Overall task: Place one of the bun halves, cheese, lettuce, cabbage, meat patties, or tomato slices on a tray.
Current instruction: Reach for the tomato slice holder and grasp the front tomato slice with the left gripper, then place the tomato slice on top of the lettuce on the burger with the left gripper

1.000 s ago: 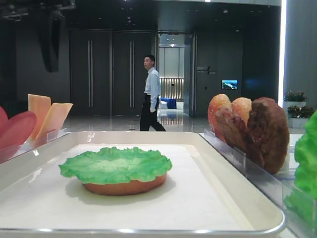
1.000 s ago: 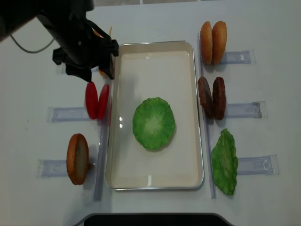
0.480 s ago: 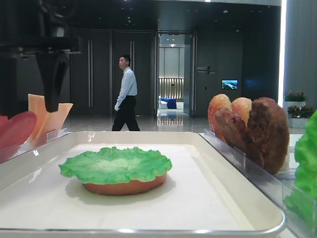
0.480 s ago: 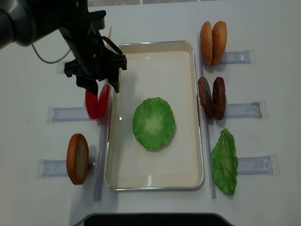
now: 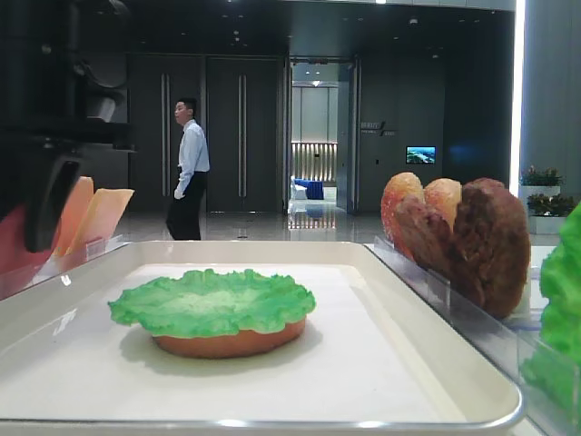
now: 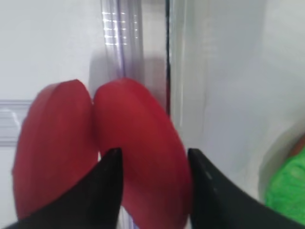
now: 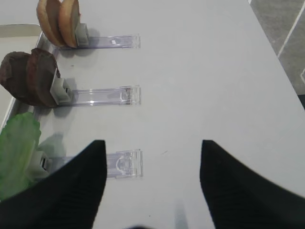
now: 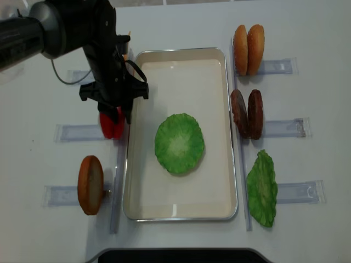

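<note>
One tray [image 8: 181,211] lies mid-table, holding a lettuce [image 8: 179,143] leaf over a bun half [image 5: 227,342]; two tomato slices [image 6: 100,152] stand on edge in a clear holder [image 8: 77,132] just left of the tray's rim; the left gripper [image 6: 152,183] straddles the slice nearer the tray, fingers [image 6: 102,191] at its faces, jaws partly closed; the right gripper [image 7: 152,176] hangs spread above bare table.

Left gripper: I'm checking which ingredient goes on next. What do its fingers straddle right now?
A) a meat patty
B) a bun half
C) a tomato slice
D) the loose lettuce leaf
C: in the left wrist view the left gripper has a finger on each side of the tray-side red tomato slice.
</note>
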`<state>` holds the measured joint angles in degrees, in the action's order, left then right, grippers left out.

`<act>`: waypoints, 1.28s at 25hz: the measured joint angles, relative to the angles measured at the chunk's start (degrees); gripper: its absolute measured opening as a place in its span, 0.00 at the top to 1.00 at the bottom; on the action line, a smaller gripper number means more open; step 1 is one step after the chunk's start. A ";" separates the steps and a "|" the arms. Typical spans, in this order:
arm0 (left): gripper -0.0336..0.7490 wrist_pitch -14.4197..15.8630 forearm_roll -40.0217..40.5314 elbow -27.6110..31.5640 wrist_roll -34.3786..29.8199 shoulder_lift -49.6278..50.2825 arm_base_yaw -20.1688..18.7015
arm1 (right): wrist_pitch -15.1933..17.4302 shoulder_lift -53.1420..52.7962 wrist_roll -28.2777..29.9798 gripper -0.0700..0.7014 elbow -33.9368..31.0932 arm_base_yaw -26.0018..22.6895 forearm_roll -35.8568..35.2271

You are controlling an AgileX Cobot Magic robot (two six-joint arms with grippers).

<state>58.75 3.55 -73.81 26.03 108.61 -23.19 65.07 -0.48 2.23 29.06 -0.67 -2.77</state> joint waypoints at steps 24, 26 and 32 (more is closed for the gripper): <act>0.89 1.86 -3.55 0.00 -0.05 -12.04 -0.06 | -0.11 0.00 0.00 0.37 0.00 0.00 0.00; 0.89 1.86 -4.65 0.00 -0.12 -12.65 -0.06 | -0.11 0.00 0.00 0.37 0.00 0.00 0.00; 0.89 -1.15 -13.46 0.00 -3.56 -12.80 -1.03 | -0.11 0.00 0.00 0.37 0.00 0.00 0.00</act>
<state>57.60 -9.91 -73.81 22.48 95.81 -24.22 64.96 -0.48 2.23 29.06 -0.67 -2.77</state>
